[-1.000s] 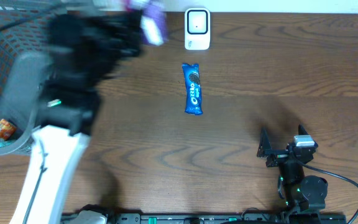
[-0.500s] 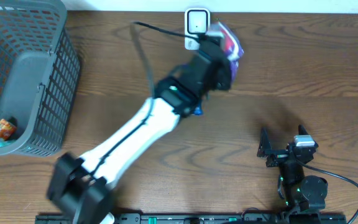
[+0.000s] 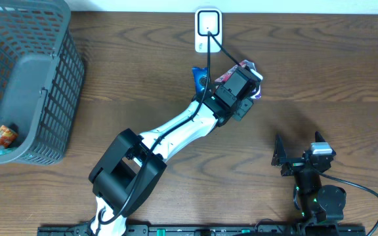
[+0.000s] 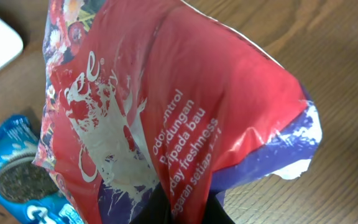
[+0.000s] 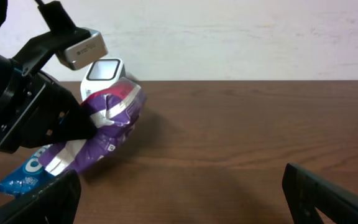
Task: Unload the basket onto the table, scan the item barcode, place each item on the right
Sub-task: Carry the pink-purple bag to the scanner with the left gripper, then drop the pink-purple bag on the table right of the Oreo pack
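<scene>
Overhead: basket [image 3: 41,72] holds a snack packet [image 3: 0,137]; left gripper [image 3: 243,80] pinches pouch [image 3: 249,67], right gripper [image 3: 298,145] spread.

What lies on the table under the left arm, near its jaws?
A blue Oreo pack lies on the table there. From above only its far end shows, beside the held pouch; the left arm covers the rest.
</scene>
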`<state>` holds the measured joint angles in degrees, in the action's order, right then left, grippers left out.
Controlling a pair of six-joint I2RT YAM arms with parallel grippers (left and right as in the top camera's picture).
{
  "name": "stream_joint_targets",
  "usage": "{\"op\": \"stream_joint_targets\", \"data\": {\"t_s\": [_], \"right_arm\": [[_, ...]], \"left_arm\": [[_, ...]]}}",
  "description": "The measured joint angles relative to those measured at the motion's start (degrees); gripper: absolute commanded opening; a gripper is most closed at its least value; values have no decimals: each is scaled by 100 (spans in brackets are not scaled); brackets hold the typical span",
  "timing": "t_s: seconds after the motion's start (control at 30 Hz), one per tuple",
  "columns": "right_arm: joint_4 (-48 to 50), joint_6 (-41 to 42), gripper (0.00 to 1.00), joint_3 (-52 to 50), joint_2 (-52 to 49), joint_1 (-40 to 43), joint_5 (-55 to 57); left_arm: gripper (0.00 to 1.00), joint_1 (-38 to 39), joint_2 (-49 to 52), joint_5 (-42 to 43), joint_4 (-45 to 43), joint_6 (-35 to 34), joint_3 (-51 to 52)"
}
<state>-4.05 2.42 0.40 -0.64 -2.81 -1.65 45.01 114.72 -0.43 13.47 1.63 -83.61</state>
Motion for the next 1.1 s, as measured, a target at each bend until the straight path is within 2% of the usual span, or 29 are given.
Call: {"op": "stream_joint_targets", "data": {"t_s": [0.13, 0.27, 0.33, 0.43, 0.47, 0.5, 0.57, 0.77, 0.93, 1.1], "right_arm": [[0, 2, 99, 0, 0, 0, 0], [0, 0, 99, 0, 0, 0, 0], [2, 0, 99, 0, 0, 0, 0], [0, 0, 99, 0, 0, 0, 0], [0, 0, 99, 0, 0, 0, -2], [2, 0, 99, 0, 0, 0, 0], [2, 0, 99, 0, 0, 0, 0], [0, 2, 99, 0, 0, 0, 0], [0, 0, 99, 0, 0, 0, 0], [0, 0, 99, 0, 0, 0, 0]], "left_arm": [[8, -2, 0, 254, -2, 603, 0], [7, -7, 0, 667, 2, 903, 0], [11, -9, 0, 785, 17, 1021, 0], [31, -70, 0, 883, 37, 1185, 0], [45, -111, 0, 907, 39, 1193, 0], [67, -170, 0, 929, 44, 1237, 0], [92, -264, 0, 949, 81, 1287, 0], [98, -549, 0, 951, 109, 1318, 0], [98, -649, -50, 951, 74, 1005, 0], [98, -761, -645, 955, 55, 844, 2]]}}
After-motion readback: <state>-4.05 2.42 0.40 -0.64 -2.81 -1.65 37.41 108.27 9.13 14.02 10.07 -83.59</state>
